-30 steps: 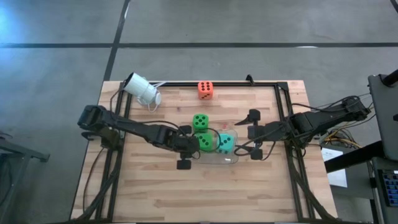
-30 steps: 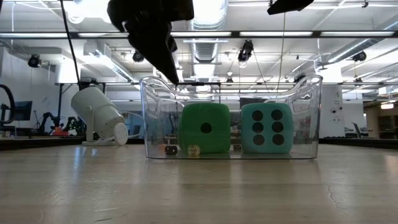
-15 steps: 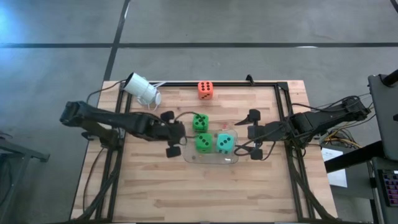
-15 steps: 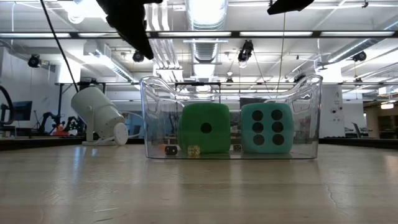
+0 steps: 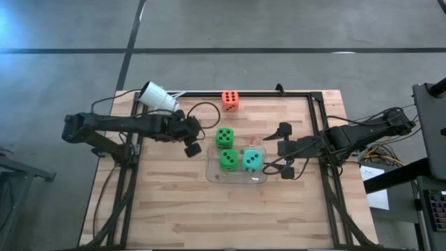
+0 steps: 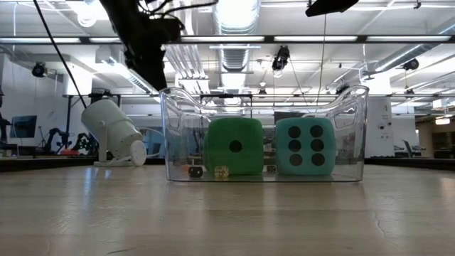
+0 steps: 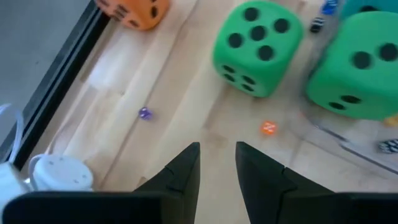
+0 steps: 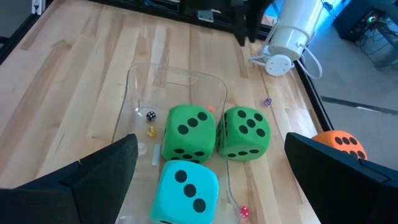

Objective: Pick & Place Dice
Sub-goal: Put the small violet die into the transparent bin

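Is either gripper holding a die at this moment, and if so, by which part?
Nothing is held. The left gripper is empty, its fingers nearly together; the right gripper is open and empty.

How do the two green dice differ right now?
One green die sits inside the clear bin, beside the teal die; the other green die sits on the bare wood just outside the bin. Seen from above, the binned one shows three pips, the outside one five. Both look the same size and colour.
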